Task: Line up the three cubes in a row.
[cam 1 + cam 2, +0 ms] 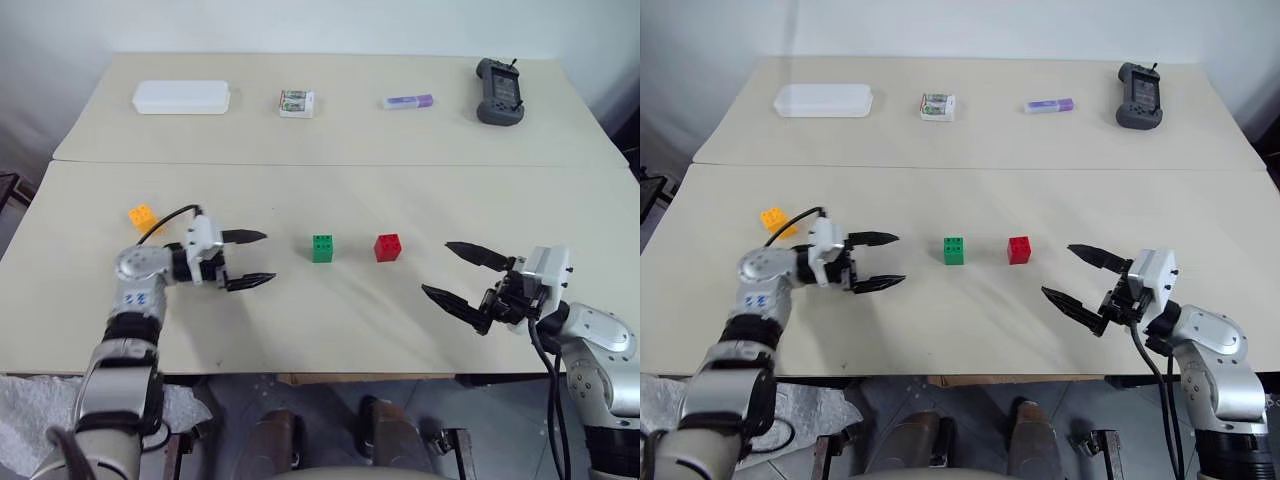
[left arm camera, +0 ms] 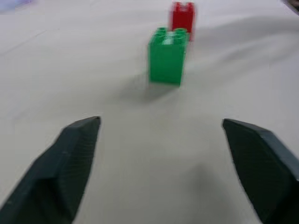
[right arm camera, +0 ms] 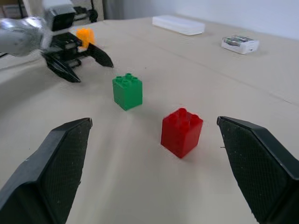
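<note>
**Two cubes paired, yellow one left**

I see the yellow-orange cube (image 1: 142,214) off to the left, behind my empty, wide-open left gripper (image 1: 253,259). The studded green cube (image 1: 322,248) and red cube (image 1: 387,247) sit side by side. Right gripper (image 1: 458,271) gapes, moving. Next: fetch the yellow one into line.

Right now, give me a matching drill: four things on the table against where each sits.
Things:
1. yellow block
2. green block
3. red block
4. game controller

Places:
A. far right corner of the table
B. just in front of the open left gripper
C. behind the left arm, apart from the other two blocks
D. nearest the open right gripper

Pairs: 1-C, 2-B, 3-D, 4-A
</note>
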Tool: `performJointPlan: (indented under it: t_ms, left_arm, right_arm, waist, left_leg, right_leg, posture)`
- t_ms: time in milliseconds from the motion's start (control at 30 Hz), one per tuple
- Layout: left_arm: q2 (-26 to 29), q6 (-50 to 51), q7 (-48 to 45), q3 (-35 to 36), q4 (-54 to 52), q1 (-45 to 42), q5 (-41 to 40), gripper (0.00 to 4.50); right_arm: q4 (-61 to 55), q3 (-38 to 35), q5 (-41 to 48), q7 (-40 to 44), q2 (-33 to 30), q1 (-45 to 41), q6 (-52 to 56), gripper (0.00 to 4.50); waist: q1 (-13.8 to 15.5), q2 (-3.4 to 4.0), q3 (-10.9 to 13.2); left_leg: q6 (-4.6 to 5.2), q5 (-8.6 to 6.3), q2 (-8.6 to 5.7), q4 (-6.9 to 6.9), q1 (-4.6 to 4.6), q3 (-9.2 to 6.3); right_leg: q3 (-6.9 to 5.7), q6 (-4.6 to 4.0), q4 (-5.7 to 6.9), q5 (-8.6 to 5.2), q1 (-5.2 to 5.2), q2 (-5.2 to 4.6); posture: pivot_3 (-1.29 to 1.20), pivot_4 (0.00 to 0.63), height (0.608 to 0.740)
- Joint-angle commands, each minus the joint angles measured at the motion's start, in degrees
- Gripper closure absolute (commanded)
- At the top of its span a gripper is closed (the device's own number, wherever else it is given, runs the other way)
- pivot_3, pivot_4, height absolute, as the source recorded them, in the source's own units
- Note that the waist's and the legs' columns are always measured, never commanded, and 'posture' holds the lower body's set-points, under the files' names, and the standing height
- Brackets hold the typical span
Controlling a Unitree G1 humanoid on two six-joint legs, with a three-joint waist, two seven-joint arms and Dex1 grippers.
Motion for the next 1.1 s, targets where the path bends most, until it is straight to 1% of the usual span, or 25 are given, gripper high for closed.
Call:
performJointPlan:
  t_ms: [33,133,200,267,433,533,600,700,767,800,867,933,1000,1100]
  left_arm:
    - [0.32,7.66,9.0,6.16,-22.43,13.88,-5.82,0.02]
    - [-0.48,11.12,16.17,10.26,-32.77,24.07,-7.13,0.02]
    - [-3.61,10.51,23.77,18.02,-35.71,31.96,-8.45,0.02]
    - [-6.49,10.95,29.23,23.44,-37.69,37.38,-10.07,0.02]
    - [-12.58,8.92,38.1,30.63,-38.32,45.41,-11.38,0.02]
    - [-15.45,7.43,42.66,33.26,-36.73,47.45,-11.07,0.02]
    - [-15.98,7.68,44.02,32.74,-37.74,47.28,-11.12,0.02]
    - [-16.5,11.09,47.95,30.78,-41.42,44.67,-12.52,0.02]
    - [-16.07,18.72,54.98,29.42,-44.68,42.26,-12.34,0.02]
    - [-16.07,22.45,59.02,29.11,-46.35,40.45,-12.74,0.02]
    - [-15.59,28.34,64.26,27.28,-49.28,36.58,-12.77,0.02]
    - [-14.76,35.02,68.89,23.95,-50.78,30.36,-12.45,0.02]
    - [-13.83,40.48,74.07,21.58,-49.39,24.38,-9.86,0.02]
    - [-13.14,46.99,81.68,20.56,-44.62,16.95,-6.19,0.02]
  right_arm:
    - [-0.65,2.29,-0.59,1.17,1.18,-2.09,-2.1,0.0]
    - [-0.65,3.89,-0.69,1.49,2.38,-3.73,-2.89,0.0]
    - [-0.59,6.31,-1.2,2.02,3.8,-5.89,-3.57,0.0]
    - [-0.42,8.05,-1.7,2.82,4.46,-7.52,-4.03,0.0]
    - [1.03,10.75,-3.3,5.75,3.8,-10.23,-5.61,0.0]
    - [2.17,10.64,-2.98,5.86,4.06,-12.0,-5.4,0.0]
    - [2.62,10.52,-2.84,6.01,3.99,-12.64,-5.21,0.0]
    - [3.15,10.34,-2.58,6.23,3.9,-13.38,-4.97,0.0]
    - [3.36,10.15,-2.43,6.28,3.84,-13.69,-4.78,0.0]
    - [3.4,9.99,-2.45,6.17,3.76,-13.74,-4.67,0.0]
    - [3.64,9.18,-2.18,5.43,3.68,-13.9,-4.11,0.0]
    - [4.18,8.0,-2.13,4.28,3.65,-13.9,-3.92,0.0]
    - [4.79,7.45,-2.23,3.69,3.42,-14.03,-3.7,0.0]
    - [4.31,7.2,-1.91,3.02,3.58,-14.14,-2.89,0.0]
  waist:
    - [0.01,0.0,0.0]
    - [0.97,-0.01,0.01]
    - [1.09,0.02,-0.01]
    - [0.87,0.02,-0.01]
    - [1.58,0.0,-0.02]
    - [1.63,-0.02,-0.03]
    - [1.75,-0.05,-0.05]
    - [1.71,-0.05,-0.05]
    - [1.71,-0.05,-0.05]
    - [1.63,-0.05,-0.05]
    - [1.6,-0.06,-0.05]
    - [1.71,-0.06,-0.05]
    - [1.69,-0.07,-0.06]
    - [1.51,-0.07,-0.07]
  left_leg:
    - [-0.01,-0.01,0.0,0.0,-0.02,-0.04]
    - [-0.04,-0.07,-0.01,0.05,-0.03,-0.15]
    - [-0.07,-0.09,0.0,0.11,0.0,-0.16]
    - [-0.12,-0.12,0.02,0.07,0.14,-0.11]
    - [-0.18,-0.16,0.09,0.05,0.12,-0.09]
    - [-0.14,-0.18,0.06,0.05,0.11,-0.08]
    - [-0.15,-0.19,0.07,0.05,0.1,-0.1]
    - [-0.16,-0.2,0.07,0.05,0.1,-0.1]
    - [-0.16,-0.2,0.07,0.05,0.1,-0.1]
    - [-0.16,-0.2,0.07,0.05,0.1,-0.12]
    - [-0.16,-0.2,0.07,0.05,0.1,-0.11]
    - [-0.16,-0.2,0.06,0.05,0.1,-0.11]
    - [-0.16,-0.19,0.01,0.05,0.1,-0.11]
    - [-0.14,-0.18,-0.06,0.04,0.11,-0.1]
  right_leg:
    - [-0.01,-0.01,-0.02,0.0,0.0,0.01]
    - [-0.01,-0.02,-0.06,-0.01,0.06,-0.02]
    - [-0.01,-0.03,-0.09,-0.01,0.13,-0.01]
    - [0.06,-0.04,-0.1,-0.01,0.2,0.0]
    - [-0.02,-0.11,-0.1,-0.06,0.17,0.03]
    - [-0.02,-0.11,-0.13,-0.05,0.17,0.02]
    - [-0.04,-0.11,-0.14,-0.06,0.17,0.02]
    - [-0.04,-0.12,-0.14,-0.06,0.17,0.02]
    - [-0.03,-0.12,-0.13,-0.06,0.17,0.01]
    - [-0.03,-0.12,-0.12,-0.06,0.17,0.02]
    - [-0.01,-0.12,-0.08,-0.06,0.16,0.04]
    - [-0.02,-0.12,-0.04,-0.06,0.14,0.05]
    - [-0.01,-0.12,-0.02,-0.06,0.13,0.04]
    - [0.0,-0.12,0.02,-0.06,0.11,0.04]
  posture:
    - [0.0,0.15,0.74]
    - [0.0,0.15,0.74]
    - [0.0,0.15,0.74]
    - [0.0,0.15,0.74]
    - [0.0,0.15,0.74]
    - [0.0,0.15,0.74]
    - [0.0,0.15,0.74]
    - [0.0,0.15,0.74]
    - [0.0,0.15,0.74]
    - [0.0,0.15,0.74]
    - [0.0,0.15,0.74]
    - [0.0,0.15,0.74]
    - [0.0,0.15,0.74]
    - [0.0,0.15,0.74]
